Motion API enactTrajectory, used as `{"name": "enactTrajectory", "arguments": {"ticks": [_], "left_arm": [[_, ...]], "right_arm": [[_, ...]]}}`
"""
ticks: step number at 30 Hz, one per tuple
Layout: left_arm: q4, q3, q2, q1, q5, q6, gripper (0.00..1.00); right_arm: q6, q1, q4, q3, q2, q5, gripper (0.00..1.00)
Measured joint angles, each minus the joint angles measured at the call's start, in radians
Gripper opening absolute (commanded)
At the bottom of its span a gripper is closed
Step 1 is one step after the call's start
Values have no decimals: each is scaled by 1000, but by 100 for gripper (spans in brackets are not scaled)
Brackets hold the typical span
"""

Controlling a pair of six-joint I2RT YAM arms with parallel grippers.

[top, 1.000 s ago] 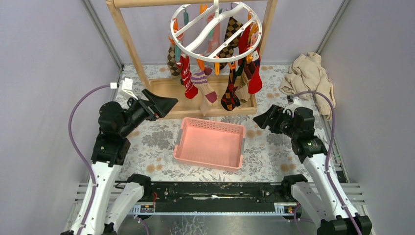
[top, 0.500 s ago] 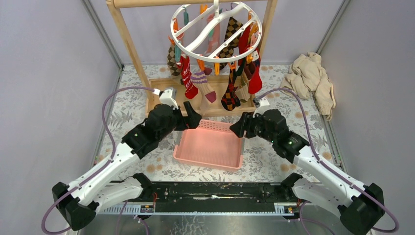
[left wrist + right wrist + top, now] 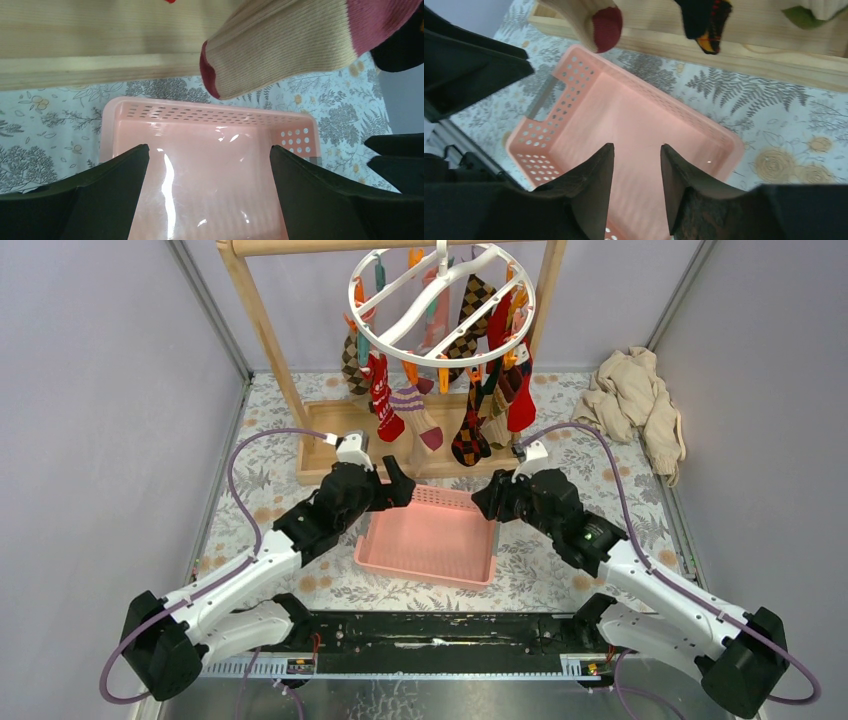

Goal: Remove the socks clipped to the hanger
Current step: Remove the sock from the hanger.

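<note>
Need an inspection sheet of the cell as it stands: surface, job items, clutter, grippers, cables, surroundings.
Surface: floral table cover; pink basket at centre, empty.
Job's things: socks clipped to hanger, which hangs on wooden rack.
Clutter: beige cloth heap, far right corner.
Grippers: left gripper jaws wide open; right gripper jaws part open; both at the basket's far corners, holding nothing.
Cables: purple cables loop off each wrist, clear of socks.
Surroundings: grey walls.

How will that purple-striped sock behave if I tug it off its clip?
Probably floppy: the striped sock hangs limp from an orange clip, so it should stretch, then drape. Likely light, but tugging may swing the hanger, since it dangles from one central stem.
</note>
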Motion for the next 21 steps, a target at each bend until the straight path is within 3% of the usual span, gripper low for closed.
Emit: {"name": "enactTrajectory", "arguments": {"ticks": [10,21], "left_arm": [[48,-23,-40,0,59,-14,98],[65,-71,-144,-5,107,-40,99]], "right_arm": [[-35,0,85,-53,18,134,41],[-100,0,298,-53,173,262,51]]}}
